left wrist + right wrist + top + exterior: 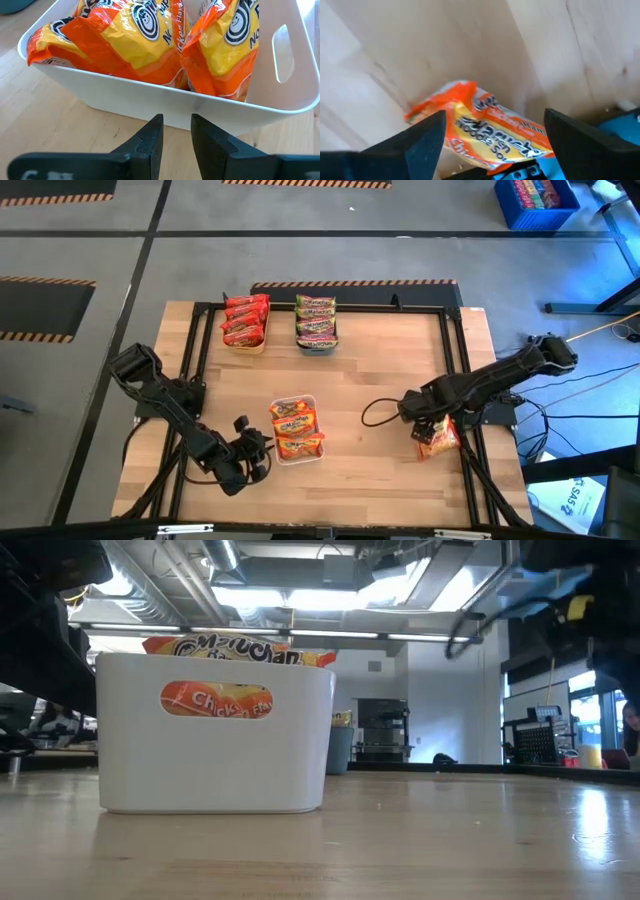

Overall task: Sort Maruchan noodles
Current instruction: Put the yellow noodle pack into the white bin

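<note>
One orange noodle packet point(485, 132) lies between the open right hand's point(495, 137) fingers

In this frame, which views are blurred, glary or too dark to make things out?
Right wrist view: the orange packet is soft and blurred between the open right claw. Low view: ceiling lights glare, arms are dark silhouettes, and the white tray stays readable. Left wrist view: sharp on the packets, mild sheen. High view: evenly lit.
</note>
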